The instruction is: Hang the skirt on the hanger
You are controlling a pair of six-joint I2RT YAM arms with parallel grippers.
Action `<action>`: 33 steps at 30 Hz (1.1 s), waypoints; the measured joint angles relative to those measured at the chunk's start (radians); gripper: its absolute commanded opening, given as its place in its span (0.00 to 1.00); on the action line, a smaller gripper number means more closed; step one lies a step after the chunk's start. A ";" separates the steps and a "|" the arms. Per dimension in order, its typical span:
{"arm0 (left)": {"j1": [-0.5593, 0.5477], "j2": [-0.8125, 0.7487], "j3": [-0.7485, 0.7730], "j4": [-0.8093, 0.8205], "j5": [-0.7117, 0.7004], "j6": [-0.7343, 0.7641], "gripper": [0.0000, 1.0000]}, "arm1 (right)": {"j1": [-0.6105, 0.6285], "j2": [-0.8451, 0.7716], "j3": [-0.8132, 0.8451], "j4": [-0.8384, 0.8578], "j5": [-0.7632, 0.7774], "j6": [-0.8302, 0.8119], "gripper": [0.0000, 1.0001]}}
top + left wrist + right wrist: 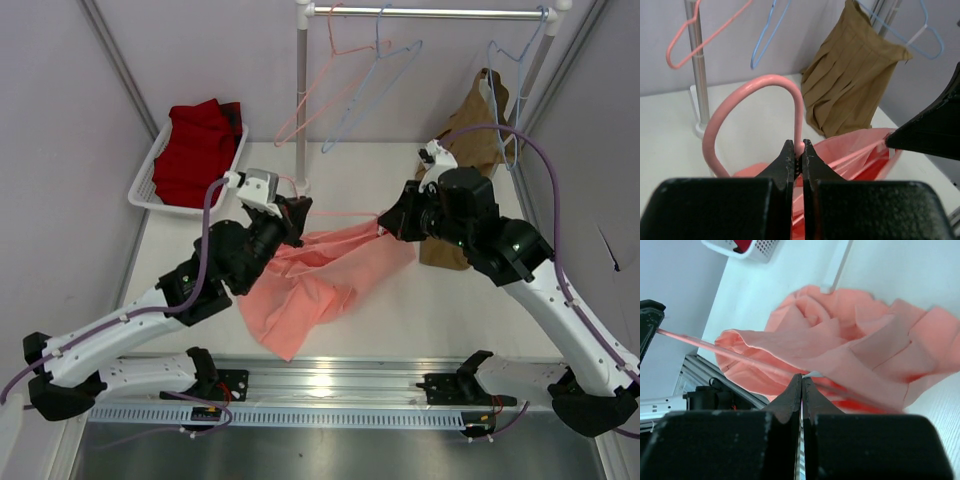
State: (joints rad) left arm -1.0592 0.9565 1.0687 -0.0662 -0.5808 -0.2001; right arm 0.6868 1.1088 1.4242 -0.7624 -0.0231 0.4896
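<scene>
My left tool point(796, 146) is shut on the stiff wire hanger point(769, 80), and my right tool point(801, 380) is shut on the limp, light skirt point(850, 355) at its three-o'clock edge, probably the best hold.

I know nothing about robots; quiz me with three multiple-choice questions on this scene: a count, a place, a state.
1. How many light-blue hangers hang on the rail? A one B two C four
2. Where is the dark red cloth? A on the rail B in the white basket C on a light-blue hanger
3. The left fingers are: A open B shut on the brown garment C shut on the pink hanger
Answers: 1 B, one bare, one carrying the brown garment; 2 B, red folds fill the basket; 3 C, its hook is pinched between them.
</scene>
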 measured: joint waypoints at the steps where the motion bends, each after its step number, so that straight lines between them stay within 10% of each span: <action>1: 0.000 0.010 0.022 0.003 -0.001 0.002 0.00 | 0.000 0.008 0.023 -0.010 0.001 -0.007 0.00; 22: 0.006 0.405 0.819 -0.402 0.124 0.158 0.00 | -0.024 0.078 0.323 -0.112 0.035 -0.085 0.01; 33: 0.006 0.465 0.902 -0.523 0.254 0.168 0.00 | -0.021 -0.075 0.083 -0.116 -0.014 -0.114 0.56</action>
State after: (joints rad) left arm -1.0534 1.4216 1.9709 -0.5892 -0.3271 -0.0319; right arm 0.6662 1.0340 1.5070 -0.8783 -0.0368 0.3756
